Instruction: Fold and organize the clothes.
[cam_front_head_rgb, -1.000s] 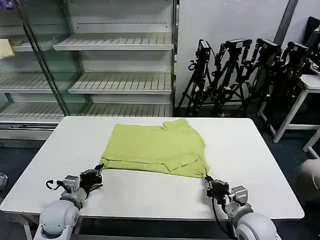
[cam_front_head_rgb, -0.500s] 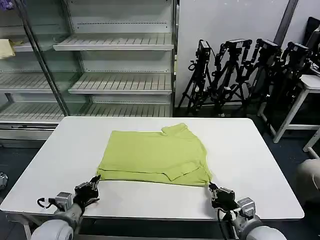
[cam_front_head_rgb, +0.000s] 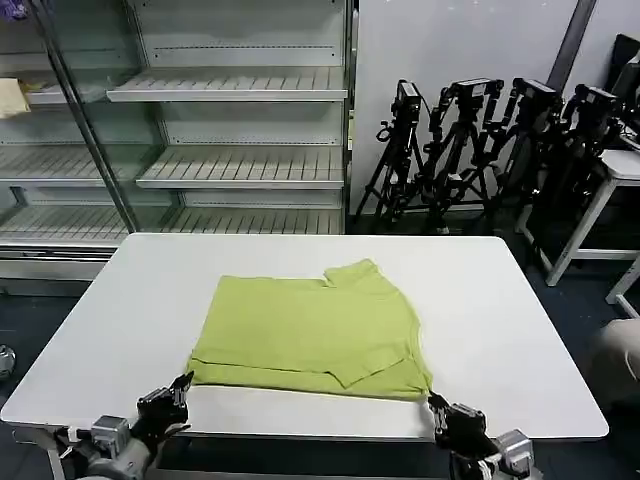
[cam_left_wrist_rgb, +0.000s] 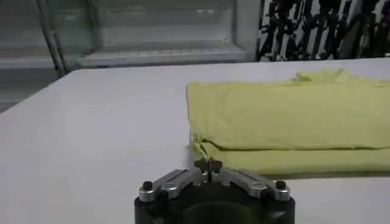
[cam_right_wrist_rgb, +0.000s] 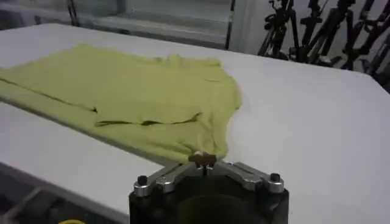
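The lime yellow-green T-shirt (cam_front_head_rgb: 310, 325) lies folded across the middle of the white table (cam_front_head_rgb: 500, 310), one sleeve sticking out at its far edge. My left gripper (cam_front_head_rgb: 182, 383) is shut on the shirt's near left corner, by the table's front edge. My right gripper (cam_front_head_rgb: 433, 400) is shut on the near right corner. In the left wrist view the closed left gripper (cam_left_wrist_rgb: 208, 163) pinches the folded edge of the shirt (cam_left_wrist_rgb: 286, 119). In the right wrist view the right gripper (cam_right_wrist_rgb: 202, 159) nips the hem of the shirt (cam_right_wrist_rgb: 122, 85).
A metal shelving unit (cam_front_head_rgb: 240, 165) stands behind the table, with a small pale cream cloth (cam_front_head_rgb: 10, 95) on a shelf at the far left. Black tripods (cam_front_head_rgb: 480, 150) crowd the back right beside another white table (cam_front_head_rgb: 620, 165). Bare tabletop surrounds the shirt.
Both grippers have drawn back toward the table's front edge, dragging the shirt's near edge with them. The shirt has slid nearer and lies flatter.
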